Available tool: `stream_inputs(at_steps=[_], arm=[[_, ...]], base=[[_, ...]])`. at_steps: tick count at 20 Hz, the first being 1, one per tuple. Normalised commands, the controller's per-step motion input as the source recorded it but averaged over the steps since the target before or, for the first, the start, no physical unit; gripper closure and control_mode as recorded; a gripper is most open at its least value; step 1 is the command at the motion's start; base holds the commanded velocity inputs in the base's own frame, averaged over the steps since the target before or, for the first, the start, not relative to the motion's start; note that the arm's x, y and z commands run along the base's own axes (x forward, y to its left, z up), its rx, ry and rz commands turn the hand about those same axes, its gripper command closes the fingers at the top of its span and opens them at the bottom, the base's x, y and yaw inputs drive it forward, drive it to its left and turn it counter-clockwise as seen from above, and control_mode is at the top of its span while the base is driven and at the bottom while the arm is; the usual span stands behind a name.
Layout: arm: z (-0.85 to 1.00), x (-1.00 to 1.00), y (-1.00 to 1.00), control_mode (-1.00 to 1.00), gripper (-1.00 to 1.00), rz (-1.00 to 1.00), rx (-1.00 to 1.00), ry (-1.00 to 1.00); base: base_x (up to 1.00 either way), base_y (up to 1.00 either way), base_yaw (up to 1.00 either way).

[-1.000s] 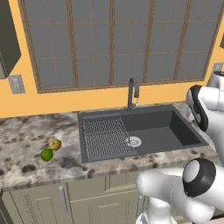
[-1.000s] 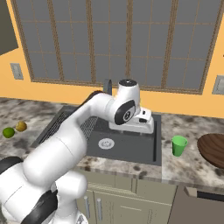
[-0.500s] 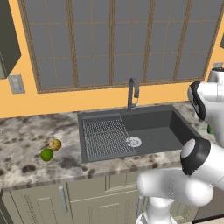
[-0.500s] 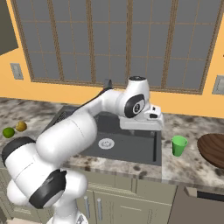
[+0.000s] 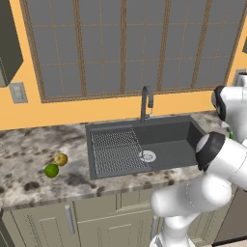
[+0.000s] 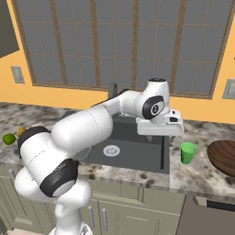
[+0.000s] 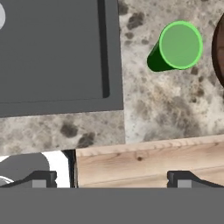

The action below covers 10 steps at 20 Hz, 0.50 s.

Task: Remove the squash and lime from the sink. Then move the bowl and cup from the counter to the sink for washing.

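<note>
The yellow-orange squash (image 5: 61,158) and the green lime (image 5: 51,170) lie side by side on the counter left of the dark grey sink (image 5: 164,144). In the right base view, my gripper (image 6: 160,131) hangs over the sink's right rim (image 6: 166,153), just left of and above the green cup (image 6: 187,152). The reddish-brown bowl (image 6: 222,157) sits right of the cup. In the hand view the upright cup (image 7: 180,45) is at upper right, with the bowl's rim (image 7: 219,48) beside it. My gripper (image 7: 111,179) is open, with nothing between its fingers.
A dark arched faucet (image 5: 146,99) stands behind the sink, under a wide window. Speckled stone counter (image 7: 166,105) runs between the sink's edge and the cup. A wooden floor (image 7: 148,162) lies below the counter edge in the hand view.
My arm has swung right, from over the sink basin to its right rim near the cup. The gripper stayed open. Squash, lime, cup and bowl have not moved.
</note>
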Motion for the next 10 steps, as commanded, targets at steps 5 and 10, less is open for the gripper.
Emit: stream_inputs(at_steps=[5,10], arm=[[-0.15,0.09,-0.27,-1.0,-1.0,0.0,0.05,0.0],[-0.18,0.16,-0.18,-1.0,-1.0,0.0,0.07,-0.01]], base=[[0.0,0.0,0.0],[0.0,0.0,0.0]])
